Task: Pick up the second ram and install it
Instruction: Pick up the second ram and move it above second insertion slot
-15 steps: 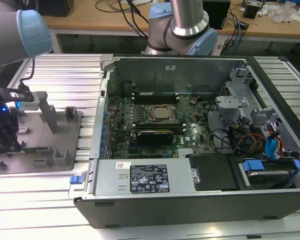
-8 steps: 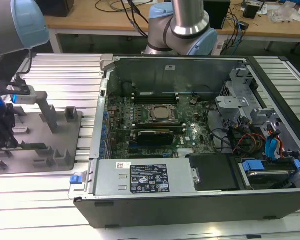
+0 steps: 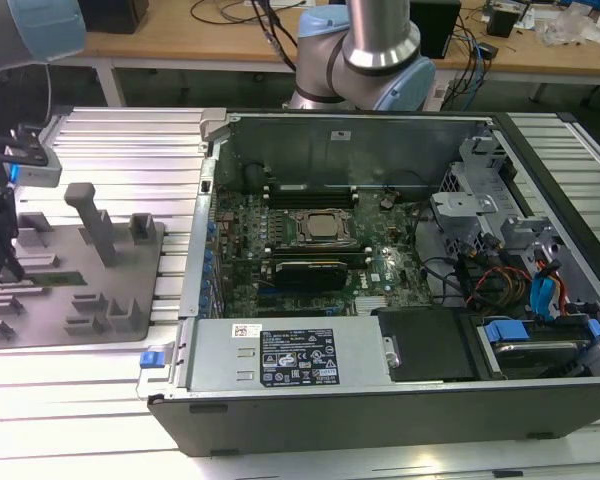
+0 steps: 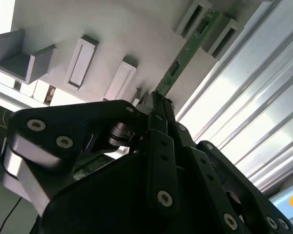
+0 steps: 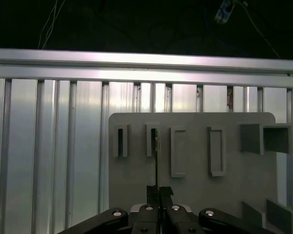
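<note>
Near end of second ram (image 4: 186, 51) hidden within claw (image 4: 155, 101); claw body cropped by exterior view's left edge.

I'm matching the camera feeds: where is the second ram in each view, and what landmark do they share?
Exterior view: the second ram is a green strip held above the grey fixture plate, at the exterior view's left.
Second wrist view: a green board running from the gripper to a slotted holder.
First wrist view: edge-on, a thin line from gripper to slot.
Shared landmark: the grey fixture plate.

The black gripper (image 4: 155, 100) is pinching one end of the green ram (image 4: 187, 48), which is held above the grey tray (image 4: 112, 29).
</note>
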{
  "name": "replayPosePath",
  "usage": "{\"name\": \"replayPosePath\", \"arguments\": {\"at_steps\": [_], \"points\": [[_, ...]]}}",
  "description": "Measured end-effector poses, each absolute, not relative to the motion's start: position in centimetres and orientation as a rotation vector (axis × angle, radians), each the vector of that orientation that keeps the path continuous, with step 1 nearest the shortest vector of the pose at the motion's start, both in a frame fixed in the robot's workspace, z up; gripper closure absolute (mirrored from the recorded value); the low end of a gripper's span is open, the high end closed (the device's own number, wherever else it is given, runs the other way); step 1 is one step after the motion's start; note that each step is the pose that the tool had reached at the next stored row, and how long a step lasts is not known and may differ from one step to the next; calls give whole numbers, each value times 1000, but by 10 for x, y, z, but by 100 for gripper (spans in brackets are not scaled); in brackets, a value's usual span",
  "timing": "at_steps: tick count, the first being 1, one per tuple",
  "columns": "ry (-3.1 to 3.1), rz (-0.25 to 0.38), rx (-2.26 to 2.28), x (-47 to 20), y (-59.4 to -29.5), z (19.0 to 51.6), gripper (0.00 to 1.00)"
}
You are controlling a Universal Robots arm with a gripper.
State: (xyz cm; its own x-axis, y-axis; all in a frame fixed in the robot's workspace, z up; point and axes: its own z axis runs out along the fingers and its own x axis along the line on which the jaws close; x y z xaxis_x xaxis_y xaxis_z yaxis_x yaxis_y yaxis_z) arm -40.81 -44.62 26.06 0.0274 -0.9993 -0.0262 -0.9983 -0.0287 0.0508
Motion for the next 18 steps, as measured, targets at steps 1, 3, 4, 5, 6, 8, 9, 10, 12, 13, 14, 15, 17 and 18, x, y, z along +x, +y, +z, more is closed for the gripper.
{"name": "replayPosePath", "arguments": {"at_steps": [1, 3, 4, 5, 6, 8, 9, 10, 12, 13, 14, 15, 17, 18], "points": [[-2176, -85, 2239, -408, -446, 264, 90], [-2176, -85, 2239, -408, -446, 271, 90], [-2176, -85, 2239, -408, -446, 273, 90], [-2176, -85, 2239, -408, -446, 277, 90], [-2176, -85, 2239, -408, -446, 281, 90], [-2176, -85, 2239, -408, -446, 290, 90], [-2176, -85, 2239, -408, -446, 295, 90], [-2176, -85, 2239, -408, -446, 298, 90], [-2176, -85, 2239, -408, -446, 304, 90], [-2176, -85, 2239, -408, -446, 306, 90], [-2176, -85, 2239, -408, -446, 308, 90], [-2176, -85, 2239, -408, -446, 312, 90], [-2176, -85, 2239, -408, -446, 326, 90], [-2176, -85, 2239, -408, -446, 332, 90]]}}
